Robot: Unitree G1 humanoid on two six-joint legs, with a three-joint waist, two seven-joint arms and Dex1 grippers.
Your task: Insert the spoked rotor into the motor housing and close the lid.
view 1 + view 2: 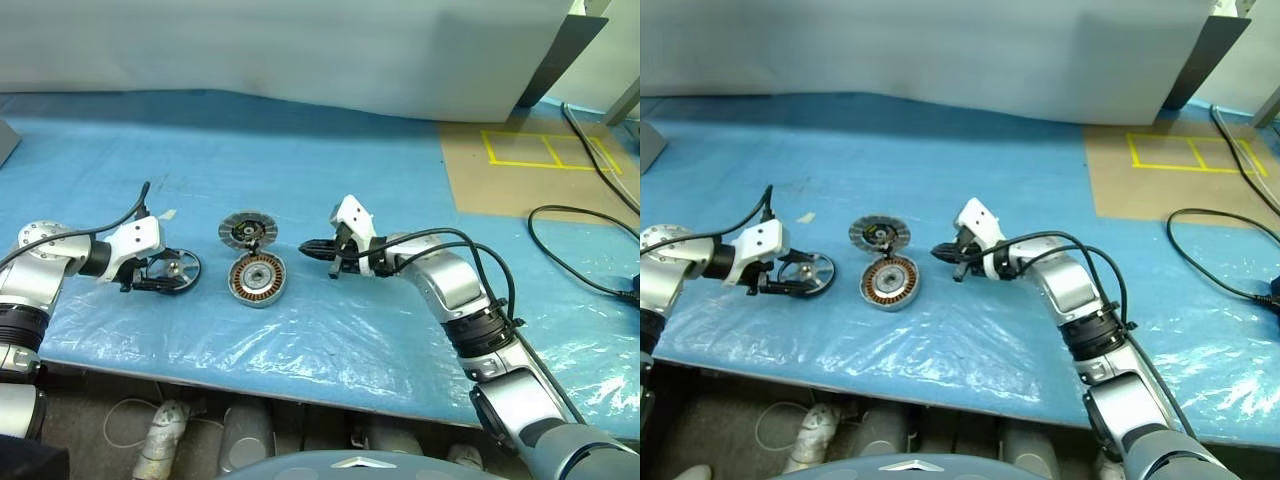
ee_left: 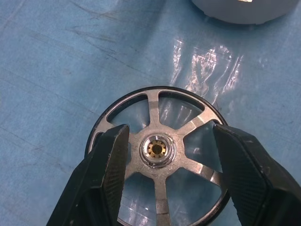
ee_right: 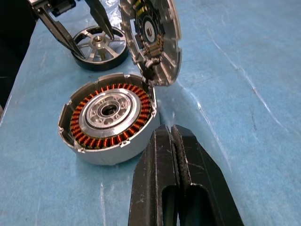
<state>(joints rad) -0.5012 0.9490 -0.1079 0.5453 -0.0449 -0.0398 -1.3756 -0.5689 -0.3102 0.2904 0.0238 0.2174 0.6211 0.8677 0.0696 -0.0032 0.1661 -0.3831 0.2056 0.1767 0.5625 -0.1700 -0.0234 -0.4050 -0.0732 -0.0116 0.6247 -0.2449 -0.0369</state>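
Left wrist view: spoked rotor (image 2: 160, 155) between left end effector (image 2: 169, 155) fingers.

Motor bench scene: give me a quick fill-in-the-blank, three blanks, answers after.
1. The left gripper straddles the spoked ____ lying flat on the blue sheet.
2. The right gripper has its fingers ____.
3. The lid stands tilted against the housing, whose windings are ____-coloured.

Missing words: rotor; shut; copper

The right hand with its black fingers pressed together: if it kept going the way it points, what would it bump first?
Probably the motor housing, the shallow silver cup with copper windings: the right hand aims at its near rim, though it may pass just beside it.
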